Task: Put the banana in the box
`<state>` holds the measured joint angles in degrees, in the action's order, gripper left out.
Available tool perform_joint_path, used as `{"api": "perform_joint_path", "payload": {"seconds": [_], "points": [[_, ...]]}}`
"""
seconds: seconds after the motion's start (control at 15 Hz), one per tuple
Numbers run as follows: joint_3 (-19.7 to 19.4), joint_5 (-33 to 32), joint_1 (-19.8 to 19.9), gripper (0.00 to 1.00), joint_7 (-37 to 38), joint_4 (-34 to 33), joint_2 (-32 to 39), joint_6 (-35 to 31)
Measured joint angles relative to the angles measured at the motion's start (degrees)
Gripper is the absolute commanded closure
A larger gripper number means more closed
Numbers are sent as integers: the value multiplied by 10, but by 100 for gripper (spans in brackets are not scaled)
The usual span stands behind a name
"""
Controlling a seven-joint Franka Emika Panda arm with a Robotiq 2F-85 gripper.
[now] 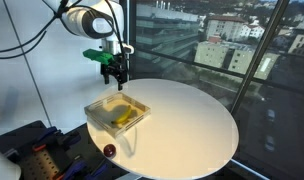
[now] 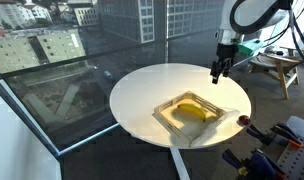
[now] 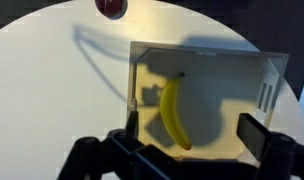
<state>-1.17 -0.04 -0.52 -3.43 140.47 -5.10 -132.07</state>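
Inside the box [image 3: 217,85] on the round worktop [image 1: 192,130], the banana [image 3: 173,112] is already laid flat. Above it, the hand [image 1: 114,77] is spread and empty. It should be raised straight up, so that no wall is touched.

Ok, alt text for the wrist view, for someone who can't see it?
Seen from above, a yellow banana lies inside a shallow pale box on a round white table. The open gripper hangs over the box, empty; a small dark red round object sits on the table outside the box.
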Motion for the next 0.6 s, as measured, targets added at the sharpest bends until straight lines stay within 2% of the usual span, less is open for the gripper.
{"api": "perform_joint_path", "payload": {"seconds": [0.6], "points": [[0, 10, 0, 0, -4, 24, -43, 0]]}}
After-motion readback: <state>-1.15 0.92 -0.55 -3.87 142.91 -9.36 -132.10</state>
